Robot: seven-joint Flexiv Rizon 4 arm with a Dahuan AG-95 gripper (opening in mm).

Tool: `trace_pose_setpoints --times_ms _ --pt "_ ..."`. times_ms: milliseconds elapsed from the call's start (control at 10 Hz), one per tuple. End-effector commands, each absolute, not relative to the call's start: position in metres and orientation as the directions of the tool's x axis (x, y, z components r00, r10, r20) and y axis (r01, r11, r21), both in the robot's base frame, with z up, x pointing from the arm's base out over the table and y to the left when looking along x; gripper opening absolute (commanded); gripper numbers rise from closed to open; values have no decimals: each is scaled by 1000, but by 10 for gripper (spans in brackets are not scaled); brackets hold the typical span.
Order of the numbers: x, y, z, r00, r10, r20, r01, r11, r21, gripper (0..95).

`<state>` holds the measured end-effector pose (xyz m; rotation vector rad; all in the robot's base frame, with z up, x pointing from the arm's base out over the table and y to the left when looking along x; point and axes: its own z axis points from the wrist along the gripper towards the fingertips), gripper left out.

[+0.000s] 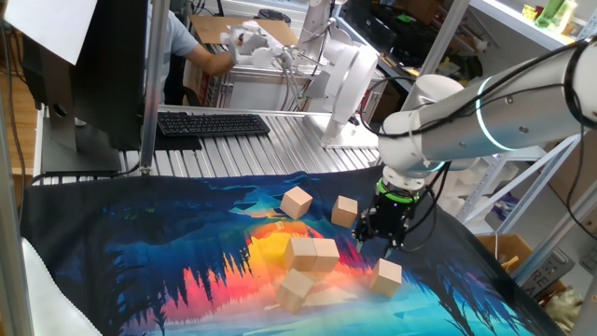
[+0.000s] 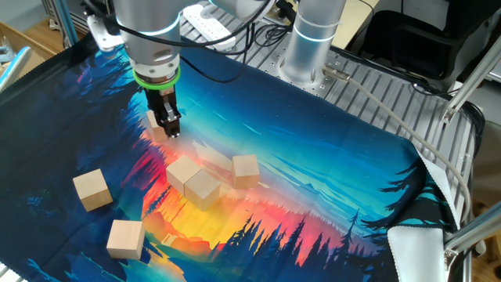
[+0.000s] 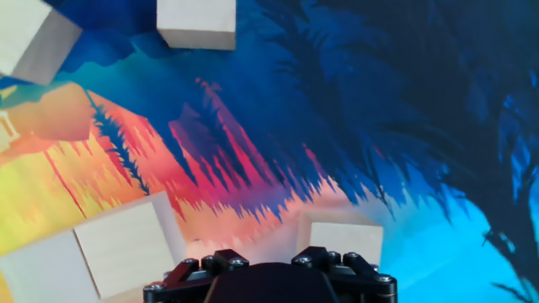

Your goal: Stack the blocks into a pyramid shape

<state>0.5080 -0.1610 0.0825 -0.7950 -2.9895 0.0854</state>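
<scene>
Gripper (image 2: 167, 125) pointing down beside a block (image 2: 154, 123), jaws part open; hand view alone shows block (image 3: 345, 244) below

Blocks (image 2: 193, 182) crowd the mat's (image 2: 329, 149) middle; edges open.

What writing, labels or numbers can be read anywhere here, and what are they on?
None can be read.
The blocks are plain wood, unmarked.
The printed cloth shows a forest sunset picture, no words.
The keyboard has key legends too small to read.
The shelf items behind are too blurred to read.
</scene>
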Motion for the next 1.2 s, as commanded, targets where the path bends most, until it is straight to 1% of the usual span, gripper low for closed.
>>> trace_pose_setpoints --times_ms 100,400,700,1200 --pt "507 -160 83 -844 536 20 533 843 -74 570" --pt "507 -160 83 -830 557 18 554 829 -76 570" --pt "505 -161 82 -832 554 11 551 830 -83 570" --pt "492 -178 77 -846 533 10 530 844 -86 570"
